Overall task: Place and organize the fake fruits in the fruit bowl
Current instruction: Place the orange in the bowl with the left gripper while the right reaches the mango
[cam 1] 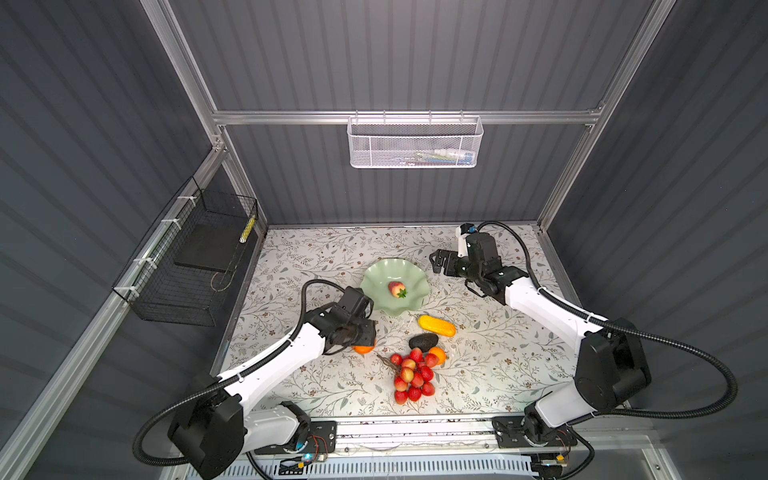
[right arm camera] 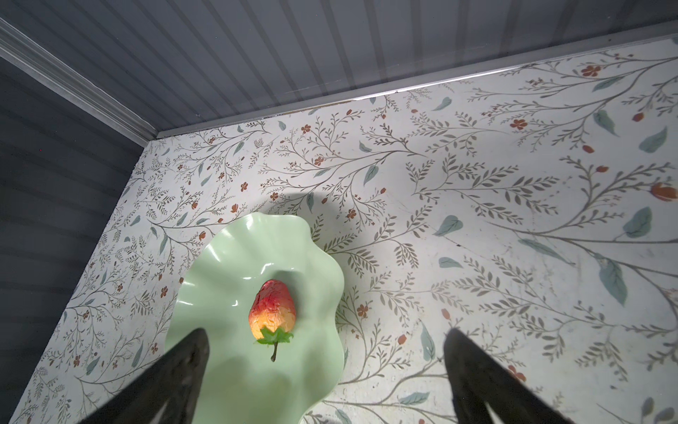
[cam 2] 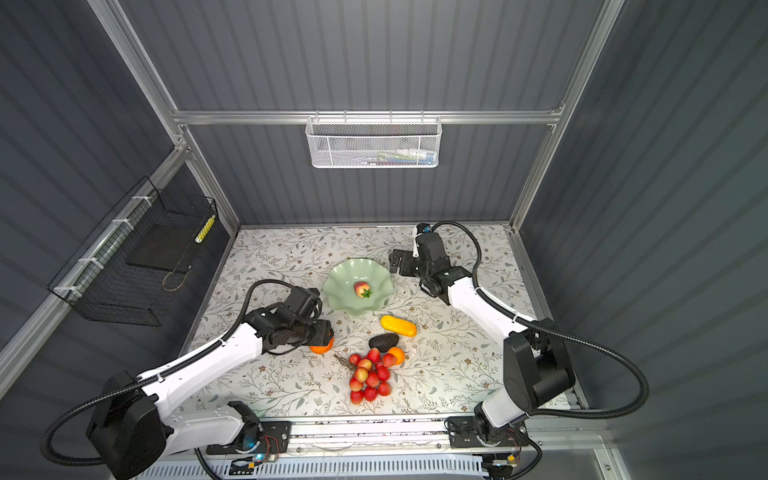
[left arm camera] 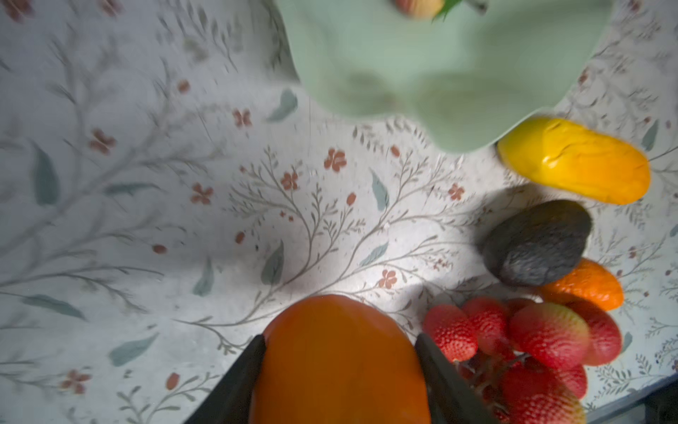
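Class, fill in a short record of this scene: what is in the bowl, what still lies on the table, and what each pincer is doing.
In bowl: one red strawberry, lying in the pale mint-green wavy-rimmed bowl
On floral-patterned table: smaller orange, yellow oblong cob-like piece, dark avocado, bunch of small red berries
Left pincer: holding the big orange, fingers close at both sides; whether lifted off the table unclear
Right pincer: open, empty, near the bowl
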Action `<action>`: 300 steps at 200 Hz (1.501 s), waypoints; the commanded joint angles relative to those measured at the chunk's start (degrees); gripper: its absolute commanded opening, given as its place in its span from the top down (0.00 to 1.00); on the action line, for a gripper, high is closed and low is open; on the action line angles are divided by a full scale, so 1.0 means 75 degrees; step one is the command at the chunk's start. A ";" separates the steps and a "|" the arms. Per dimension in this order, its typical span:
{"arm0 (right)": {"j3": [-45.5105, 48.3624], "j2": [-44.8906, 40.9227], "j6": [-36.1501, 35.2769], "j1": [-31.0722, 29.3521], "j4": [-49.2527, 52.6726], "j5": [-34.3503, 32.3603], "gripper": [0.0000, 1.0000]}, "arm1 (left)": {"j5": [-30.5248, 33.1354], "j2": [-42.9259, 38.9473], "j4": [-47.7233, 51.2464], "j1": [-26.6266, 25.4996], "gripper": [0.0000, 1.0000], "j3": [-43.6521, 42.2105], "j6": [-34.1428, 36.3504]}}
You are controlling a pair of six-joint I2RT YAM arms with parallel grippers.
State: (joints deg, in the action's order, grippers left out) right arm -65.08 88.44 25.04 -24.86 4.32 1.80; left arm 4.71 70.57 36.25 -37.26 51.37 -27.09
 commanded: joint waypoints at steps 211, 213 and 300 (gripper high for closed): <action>0.2228 -0.1158 -0.1722 -0.1191 0.1684 0.0121 0.04 | -0.0910 0.5438 -0.1579 0.1124 0.29 0.4438 0.1510; 0.2216 -0.1130 -0.1736 -0.1230 0.1677 0.0114 0.04 | -0.0909 0.5451 -0.1579 0.1127 0.29 0.4451 0.1502; 0.1776 0.0334 -0.1768 -0.1736 0.1422 -0.0358 0.13 | -0.0504 0.3854 -0.2683 0.1200 0.01 0.4026 0.1559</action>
State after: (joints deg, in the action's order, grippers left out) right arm -49.60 88.77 12.47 -37.45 15.20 0.64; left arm -1.08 107.74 22.11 -28.67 82.72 -15.94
